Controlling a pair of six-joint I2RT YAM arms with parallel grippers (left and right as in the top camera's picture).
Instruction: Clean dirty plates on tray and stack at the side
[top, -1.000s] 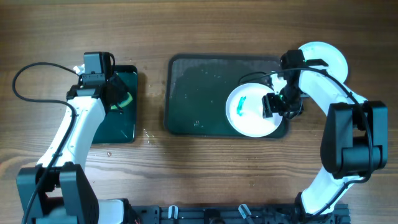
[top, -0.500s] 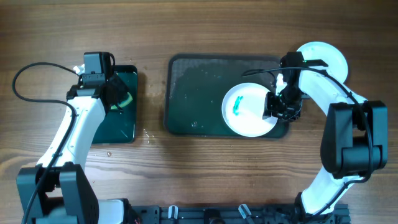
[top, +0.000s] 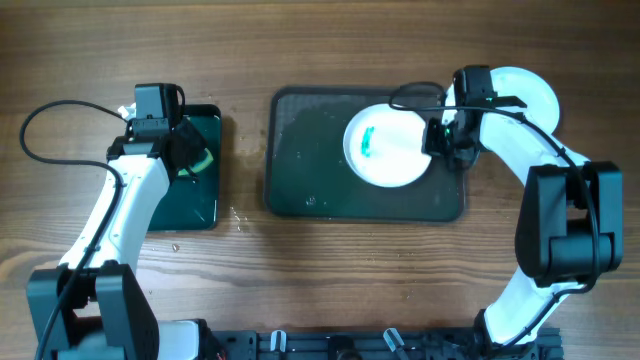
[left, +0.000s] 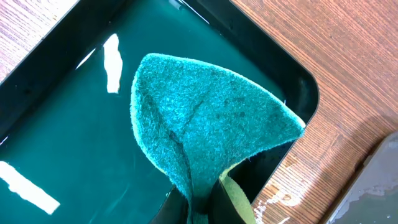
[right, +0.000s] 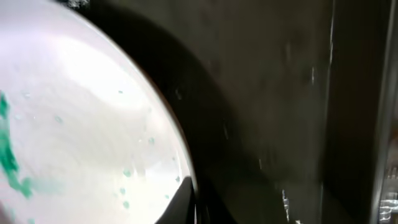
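The right gripper (top: 438, 137) pinches the right rim of a white plate (top: 392, 160). Since a second ago it has carried the plate up and leftward over the grey-green tray (top: 310, 160), toward the tray's far edge. A green smear (top: 368, 142) marks the plate left of the fingers. Beyond the gripper's wrist, off the tray, a second white plate (top: 528, 92) lies partly under the arm. The left gripper (top: 192, 158), unmoved, is clamped on a green sponge (left: 205, 124) over the small black tray (top: 190, 205), which holds liquid. Two plates, two trays, one sponge.
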